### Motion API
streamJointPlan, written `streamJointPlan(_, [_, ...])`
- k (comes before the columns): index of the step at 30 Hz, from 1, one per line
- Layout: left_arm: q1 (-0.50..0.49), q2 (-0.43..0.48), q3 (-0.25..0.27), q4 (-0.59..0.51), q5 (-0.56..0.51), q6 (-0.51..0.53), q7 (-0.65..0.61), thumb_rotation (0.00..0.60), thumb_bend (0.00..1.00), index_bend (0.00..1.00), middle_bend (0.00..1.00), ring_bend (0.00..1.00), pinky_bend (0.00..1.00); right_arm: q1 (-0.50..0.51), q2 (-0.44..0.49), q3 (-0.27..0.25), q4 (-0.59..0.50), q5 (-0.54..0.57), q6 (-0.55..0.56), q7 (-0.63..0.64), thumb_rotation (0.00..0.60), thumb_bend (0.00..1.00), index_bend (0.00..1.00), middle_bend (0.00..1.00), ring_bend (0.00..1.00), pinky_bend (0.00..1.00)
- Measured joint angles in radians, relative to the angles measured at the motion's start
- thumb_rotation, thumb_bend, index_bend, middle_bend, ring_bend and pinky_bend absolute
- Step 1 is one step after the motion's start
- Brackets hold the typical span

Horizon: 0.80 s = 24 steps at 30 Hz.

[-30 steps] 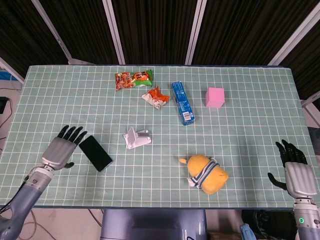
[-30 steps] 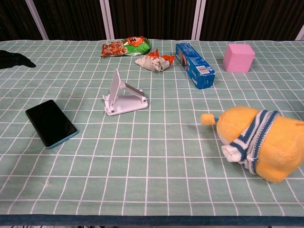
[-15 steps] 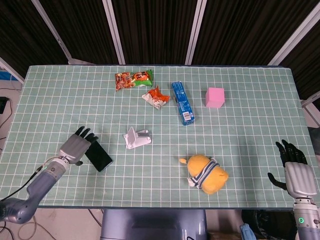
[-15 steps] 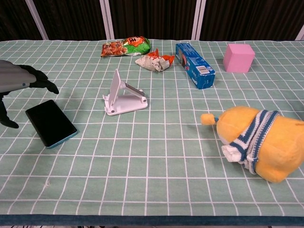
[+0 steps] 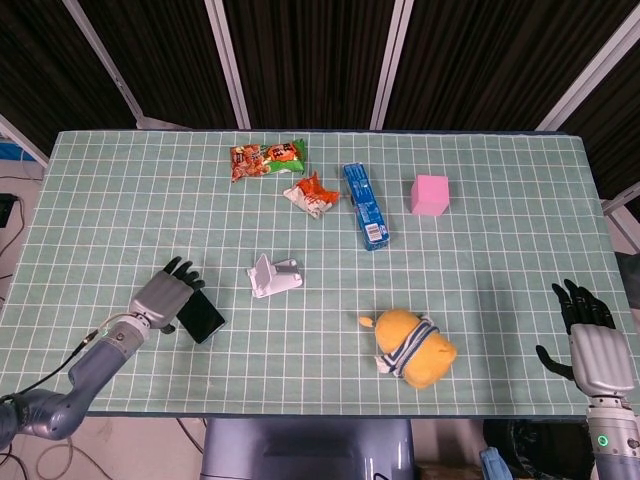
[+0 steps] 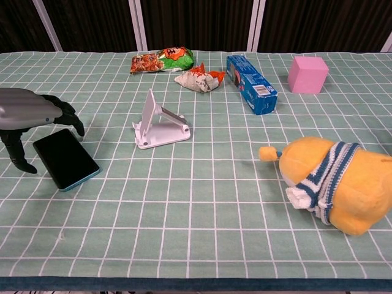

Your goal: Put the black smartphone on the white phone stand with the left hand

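The black smartphone lies flat near the table's left front edge, not yet lifted. The left hand hovers over its left end, fingers spread and curved down, holding nothing. The white phone stand stands empty beside it. Grasping, carrying and placing remain.

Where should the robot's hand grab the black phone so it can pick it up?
Probably by its two long edges, coming down from above. The black phone lies flat on the table with only a thin rim showing, so nothing else can be pinched. The left hand hovers over its far left end, fingers apart, thumb on the left side; fingers could take the right edge.
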Motion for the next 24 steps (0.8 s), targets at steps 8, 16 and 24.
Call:
streamJointPlan(8, [-0.022,-0.030,0.020,0.013,-0.015,0.003,-0.001,0.600,0.05,0.21,0.19,0.00,0.00,0.000,0.000,0.000,0.000,0.000,0.001,0.000,0.600,0.35,0.00,0.00,0.00,0.12])
streamJointPlan(16, [-0.038,-0.041,0.032,0.018,-0.018,0.012,-0.009,0.600,0.08,0.23,0.21,0.00,0.00,0.000,0.000,-0.001,0.000,0.000,0.001,0.001,0.600,0.35,0.00,0.00,0.00,0.12])
streamJointPlan(24, [-0.048,-0.038,0.049,0.020,-0.024,0.009,-0.022,0.600,0.08,0.24,0.22,0.00,0.00,0.000,0.000,-0.001,0.000,0.000,0.001,0.002,0.600,0.35,0.00,0.00,0.00,0.12])
